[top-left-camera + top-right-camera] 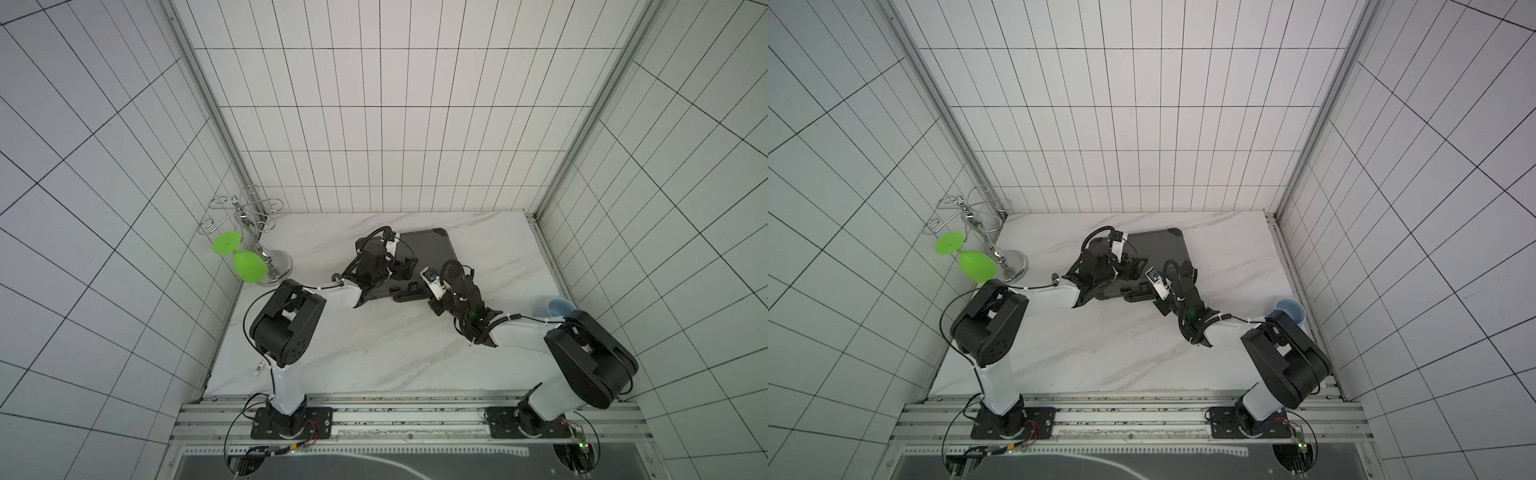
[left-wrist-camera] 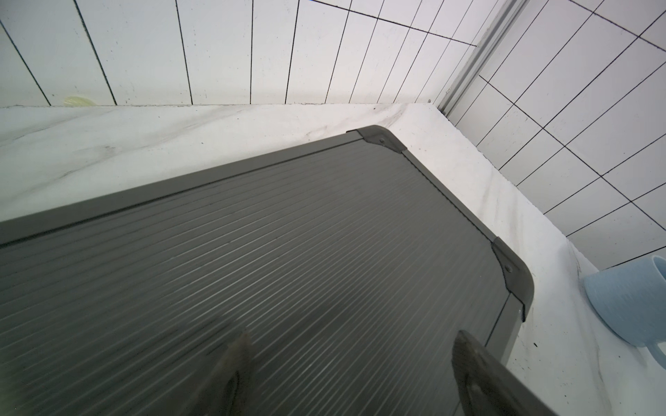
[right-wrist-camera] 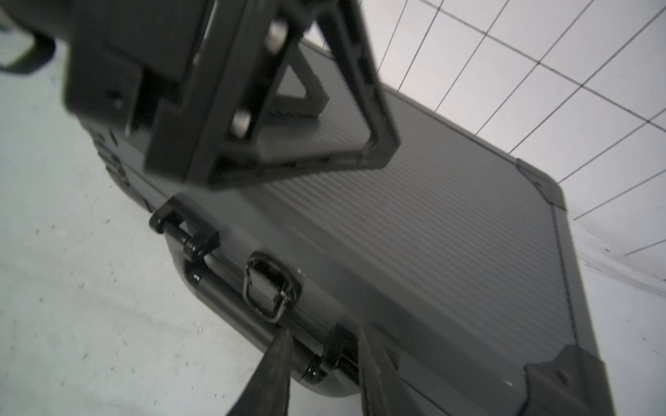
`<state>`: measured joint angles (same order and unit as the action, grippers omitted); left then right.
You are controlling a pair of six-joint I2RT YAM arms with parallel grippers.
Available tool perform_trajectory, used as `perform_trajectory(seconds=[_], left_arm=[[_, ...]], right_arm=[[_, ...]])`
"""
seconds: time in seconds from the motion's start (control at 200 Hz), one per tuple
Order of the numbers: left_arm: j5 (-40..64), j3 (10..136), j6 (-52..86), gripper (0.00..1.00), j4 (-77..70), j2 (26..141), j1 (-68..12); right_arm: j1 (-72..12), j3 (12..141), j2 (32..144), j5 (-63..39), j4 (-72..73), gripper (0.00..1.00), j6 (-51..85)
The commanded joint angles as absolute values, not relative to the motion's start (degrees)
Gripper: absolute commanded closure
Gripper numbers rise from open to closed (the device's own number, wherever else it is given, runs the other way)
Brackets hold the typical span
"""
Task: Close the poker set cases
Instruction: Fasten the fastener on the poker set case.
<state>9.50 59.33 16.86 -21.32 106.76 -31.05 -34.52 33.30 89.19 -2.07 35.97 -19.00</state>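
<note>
Presently, in both top views, we find the poker set case (image 1: 432, 249) (image 1: 1160, 247) lying flat on the marble table (image 1: 353, 353), just below the frame's centre. Its lid is down, its handle edge is turned toward the lower edge of the frame, and its long axis runs roughly left to right at a slight tilt. The left gripper (image 1: 405, 268) sits over the left-centre part of the lid. The right gripper (image 1: 429, 298) stands at the handle edge, toward the lower right of the case. We judge the right one nearer the fastenings, and so better placed for any latching that remains.

Left wrist view: the ribbed lid (image 2: 288, 270) fills most of the picture, with two corner caps (image 2: 382, 138) at its far side. The fingers (image 2: 238, 363) stand well apart, low over the lid, with nothing between them. We cannot settle contact from here. A blue mug (image 2: 630, 302) stands on the table, clear of the case.

Right wrist view: the left gripper appears to hover just above the lid, jaws wide, holding nothing. The right gripper's fingers (image 3: 277, 367) are parted by a modest gap and straddle one mount of the handle (image 3: 223, 302). As far as we can tell, they do not clamp it. One latch (image 3: 272, 288) lies just ahead of the tips, beside the handle. We cannot tell whether it is fastened. The left gripper hides the rest of that edge.
</note>
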Motion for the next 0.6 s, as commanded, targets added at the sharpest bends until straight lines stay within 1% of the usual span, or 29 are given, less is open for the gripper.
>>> perform_trajectory(seconds=[0.0,0.065,0.24,0.595], left_arm=[[9.12,54.9,20.86,0.13,-9.66,110.08,-28.89],[9.64,54.58,21.17,0.13,-9.92,110.19,-28.4],[10.07,54.32,21.37,0.13,-10.15,110.46,-28.04],[11.03,53.81,21.84,0.13,-11.32,110.91,-27.38]], right_arm=[[-33.2,39.28,90.97,-9.35,30.02,0.66,-27.53],[-32.73,41.9,92.35,-10.92,27.39,0.66,-28.7],[-32.61,43.63,92.66,-14.09,28.34,0.66,-29.61],[-31.89,47.47,92.5,-14.31,25.32,0.66,-34.26]])
